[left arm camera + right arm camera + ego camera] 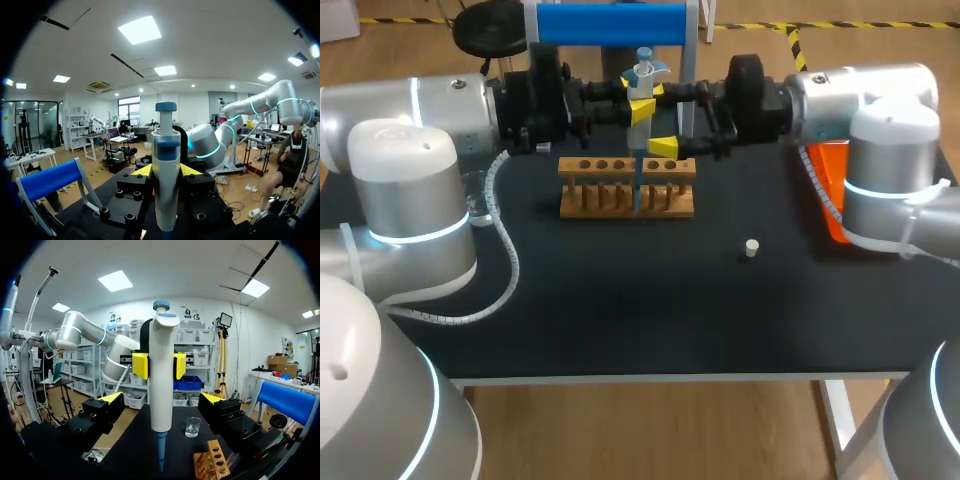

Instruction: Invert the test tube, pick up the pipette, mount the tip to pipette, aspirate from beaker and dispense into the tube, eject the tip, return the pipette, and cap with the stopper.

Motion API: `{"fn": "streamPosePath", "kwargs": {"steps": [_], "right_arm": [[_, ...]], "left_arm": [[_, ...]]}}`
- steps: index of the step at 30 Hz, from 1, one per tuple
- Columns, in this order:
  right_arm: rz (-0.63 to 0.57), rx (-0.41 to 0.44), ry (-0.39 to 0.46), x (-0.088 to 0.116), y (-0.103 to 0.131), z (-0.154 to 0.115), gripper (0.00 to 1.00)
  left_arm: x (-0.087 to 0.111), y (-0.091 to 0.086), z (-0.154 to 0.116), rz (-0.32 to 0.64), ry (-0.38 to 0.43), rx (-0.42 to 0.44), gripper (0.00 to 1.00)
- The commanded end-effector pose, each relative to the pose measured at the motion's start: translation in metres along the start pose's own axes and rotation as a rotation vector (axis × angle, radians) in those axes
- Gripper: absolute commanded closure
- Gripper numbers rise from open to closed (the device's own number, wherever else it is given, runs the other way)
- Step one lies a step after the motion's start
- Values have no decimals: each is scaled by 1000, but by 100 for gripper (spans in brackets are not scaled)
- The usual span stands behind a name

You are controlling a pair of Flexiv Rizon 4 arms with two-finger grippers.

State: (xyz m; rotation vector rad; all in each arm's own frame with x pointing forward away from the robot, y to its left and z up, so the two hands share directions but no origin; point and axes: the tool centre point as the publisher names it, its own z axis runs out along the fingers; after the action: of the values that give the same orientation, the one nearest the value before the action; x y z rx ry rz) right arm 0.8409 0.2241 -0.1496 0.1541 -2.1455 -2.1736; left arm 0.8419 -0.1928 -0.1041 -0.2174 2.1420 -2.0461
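A white pipette with a blue plunger hangs upright over the wooden tube rack. Its blue tip points down in free air, clear of the rack's holes. My left gripper is shut on the pipette's body, a yellow fingertip on each side. My right gripper stands wide open on either side of the pipette, its fingertips apart from it. The glass beaker stands beyond the pipette, and the rack lies below. A small pale stopper lies on the black table. I cannot make out a test tube.
The blue pipette stand is at the table's back edge. An orange box sits at the right, half behind my right arm. The beaker shows partly behind my left arm. The black tabletop stretches in front of the rack.
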Motion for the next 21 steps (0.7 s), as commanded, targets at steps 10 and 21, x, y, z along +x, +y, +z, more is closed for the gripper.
{"fn": "streamPosePath", "kwargs": {"steps": [10, 21], "right_arm": [[10, 3, 4, -7, -2, 19, 0], [7, -13, 5, -8, 3, 26, 5]], "left_arm": [[0, 0, 1, 1, -2, 2, 100], [0, 0, 1, 1, -2, 2, 100]]}}
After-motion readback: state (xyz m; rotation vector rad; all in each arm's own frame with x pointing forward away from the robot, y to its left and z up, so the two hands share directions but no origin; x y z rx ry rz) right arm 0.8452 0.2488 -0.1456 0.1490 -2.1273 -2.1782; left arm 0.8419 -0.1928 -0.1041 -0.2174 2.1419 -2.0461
